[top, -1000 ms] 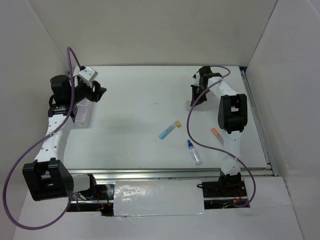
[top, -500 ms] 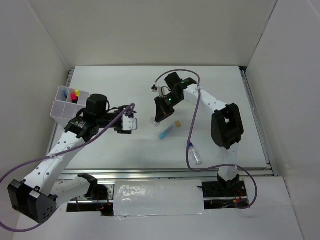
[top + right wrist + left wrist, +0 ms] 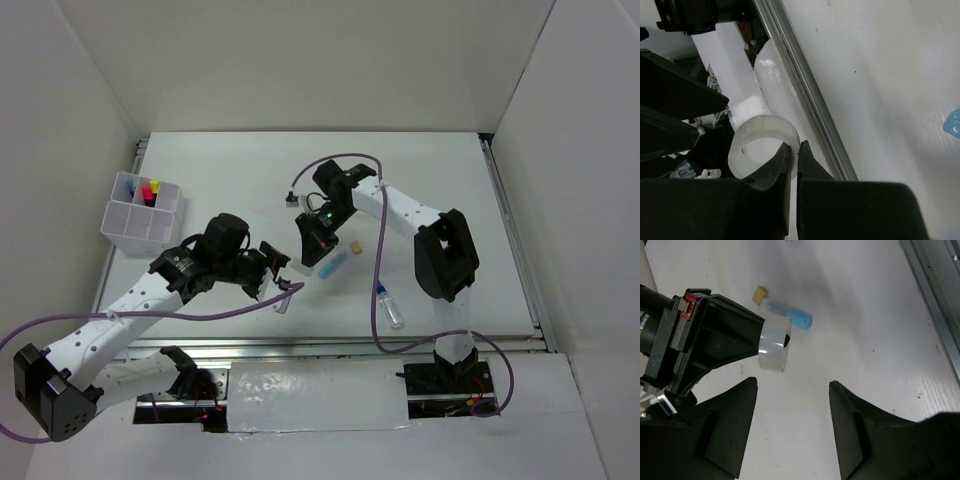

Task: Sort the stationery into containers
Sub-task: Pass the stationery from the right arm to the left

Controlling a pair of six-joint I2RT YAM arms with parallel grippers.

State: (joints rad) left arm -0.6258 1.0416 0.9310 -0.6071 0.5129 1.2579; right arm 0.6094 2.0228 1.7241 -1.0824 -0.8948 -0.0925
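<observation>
left claw (image 3: 792, 384) now sits mid-frame, spread, facing right claw (image 3: 794, 147) pinching tape ring (image 3: 760, 122); thin-wall pinch may slip at handover.

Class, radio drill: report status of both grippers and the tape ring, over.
Right gripper shut on tape ring. Left gripper open, facing ring, not touching. Left arm lies between ring and organizer box.

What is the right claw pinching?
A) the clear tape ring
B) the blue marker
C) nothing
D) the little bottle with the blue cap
A: the right claw is shut on the band of the clear tape ring, while the blue marker and the bottle lie on the table.
</observation>
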